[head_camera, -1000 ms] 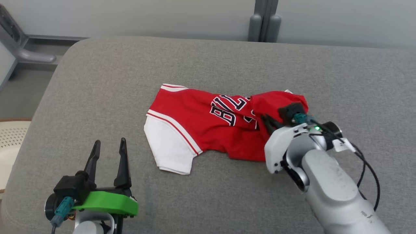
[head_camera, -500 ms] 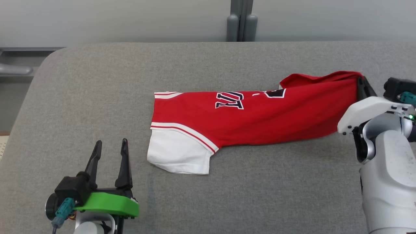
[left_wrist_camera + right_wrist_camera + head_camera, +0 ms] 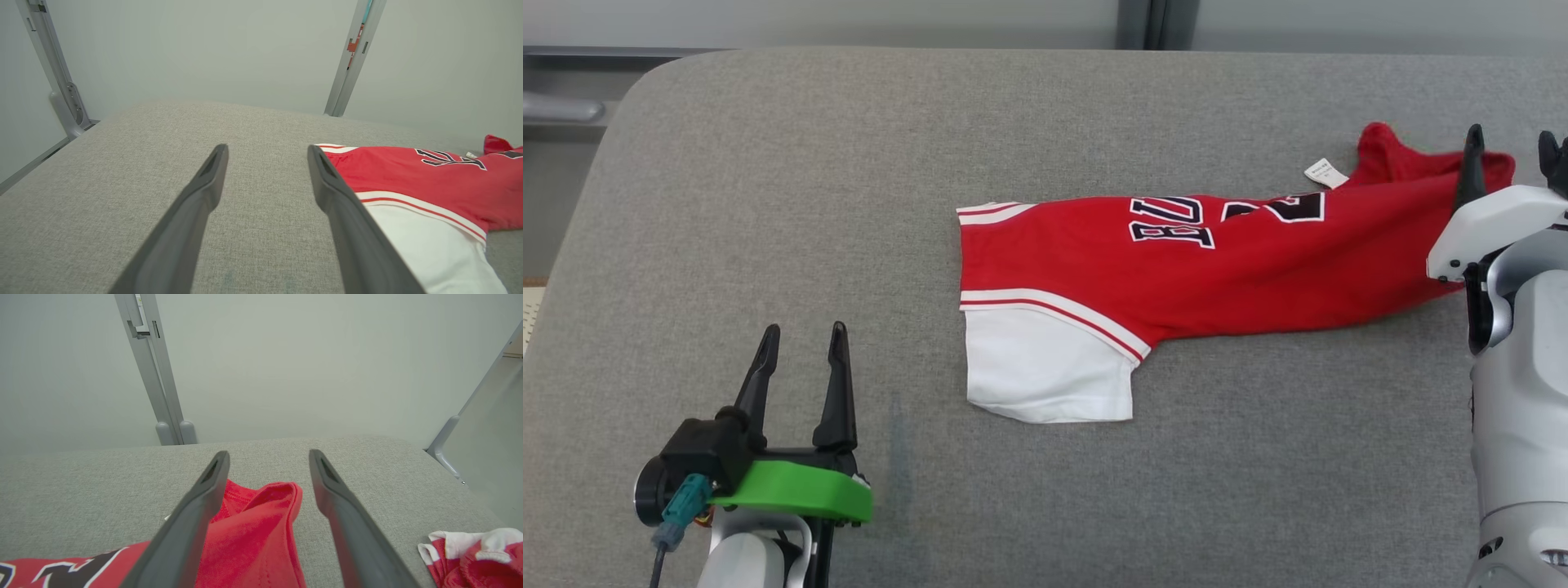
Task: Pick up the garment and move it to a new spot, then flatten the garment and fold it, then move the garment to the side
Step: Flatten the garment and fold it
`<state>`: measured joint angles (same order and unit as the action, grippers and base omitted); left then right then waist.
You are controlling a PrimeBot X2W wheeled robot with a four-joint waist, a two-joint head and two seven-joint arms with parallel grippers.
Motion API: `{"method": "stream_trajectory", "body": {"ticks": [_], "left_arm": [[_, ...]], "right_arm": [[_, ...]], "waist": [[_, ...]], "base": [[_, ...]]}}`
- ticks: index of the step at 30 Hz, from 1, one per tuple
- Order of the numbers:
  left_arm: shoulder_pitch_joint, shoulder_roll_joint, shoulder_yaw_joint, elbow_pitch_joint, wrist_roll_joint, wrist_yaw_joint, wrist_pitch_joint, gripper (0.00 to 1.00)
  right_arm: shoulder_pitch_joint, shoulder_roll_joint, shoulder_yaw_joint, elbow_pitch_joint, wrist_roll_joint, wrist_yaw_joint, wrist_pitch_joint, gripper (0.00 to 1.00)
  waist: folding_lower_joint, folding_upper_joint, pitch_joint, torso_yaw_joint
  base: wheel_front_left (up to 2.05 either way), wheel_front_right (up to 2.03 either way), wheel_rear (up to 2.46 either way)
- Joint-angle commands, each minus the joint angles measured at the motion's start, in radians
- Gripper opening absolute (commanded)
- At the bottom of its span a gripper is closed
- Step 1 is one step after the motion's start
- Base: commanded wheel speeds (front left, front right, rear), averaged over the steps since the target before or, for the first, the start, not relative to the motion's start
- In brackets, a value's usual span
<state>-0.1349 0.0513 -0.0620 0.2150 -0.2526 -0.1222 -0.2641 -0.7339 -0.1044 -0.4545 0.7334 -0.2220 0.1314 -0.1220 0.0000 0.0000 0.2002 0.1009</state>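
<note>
Grey woven fabric covers the table [image 3: 768, 163], and at its near left corner the left hand [image 3: 804, 331] hovers with its two dark fingers spread and nothing between them. In the left wrist view that hand [image 3: 266, 148] points across bare fabric, with the garment [image 3: 408, 175] just to the right of its right finger.

The garment [image 3: 1192, 278] lies stretched across the middle and right of the table. Its white sleeve [image 3: 1045, 367], edged with red-and-white stripes, is the leftmost and nearest part. The red body runs rightward from there in long creases, its black, white-outlined lettering [image 3: 1172, 222] sideways in the head view. A small white tag [image 3: 1326, 172] sticks out at the far edge, near the right end.

At that bunched right end stands the right hand [image 3: 1511, 135], fingers apart. In the right wrist view a red fold of the garment [image 3: 245, 547] lies between and under the spread fingers of this hand [image 3: 269, 453]; whether they touch the cloth, I cannot tell. Further right, well apart, sits a small bunched red-and-white cloth [image 3: 478, 555].
</note>
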Motion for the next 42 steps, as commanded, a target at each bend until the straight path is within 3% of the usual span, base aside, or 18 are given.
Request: {"method": "stream_trajectory", "body": {"ticks": [1,7,14,24,30,42], "left_arm": [[-0.015,0.001,0.007,0.003,0.008,-0.001,0.0,1.0],[0.008,0.004,0.02,0.008,0.021,-0.003,0.0,1.0],[0.038,0.009,0.042,0.005,0.031,-0.004,0.0,1.0],[0.042,0.006,0.038,-0.002,0.029,-0.006,0.0,1.0],[0.019,0.009,0.031,-0.009,0.036,-0.006,0.0,1.0],[-0.006,0.02,0.023,-0.019,0.042,-0.008,0.0,1.0]], "right_arm": [[0.003,-0.003,0.002,0.007,-0.012,-0.002,-0.02,1.0],[0.105,0.014,0.052,-0.032,-0.007,-0.002,-0.101,1.0],[0.3,0.04,0.175,-0.155,0.11,-0.002,-0.113,1.0],[0.432,0.048,0.155,-0.244,0.211,-0.002,0.126,1.0],[0.354,0.021,0.144,-0.213,0.275,-0.002,0.249,1.0],[0.212,-0.105,0.229,-0.138,0.414,-0.002,0.476,1.0]], "waist": [[0.0,0.0,-0.007,-0.003],[0.0,0.0,-0.059,-0.033],[0.0,0.0,-0.114,-0.082],[0.0,0.0,-0.108,-0.098],[0.0,0.0,-0.072,-0.082],[0.0,0.0,-0.002,-0.046]], "base": [[0.0,0.0,0.0],[0.0,0.0,0.0],[0.0,0.0,0.0],[0.0,0.0,0.0],[0.0,0.0,0.0],[0.0,0.0,0.0]]}}
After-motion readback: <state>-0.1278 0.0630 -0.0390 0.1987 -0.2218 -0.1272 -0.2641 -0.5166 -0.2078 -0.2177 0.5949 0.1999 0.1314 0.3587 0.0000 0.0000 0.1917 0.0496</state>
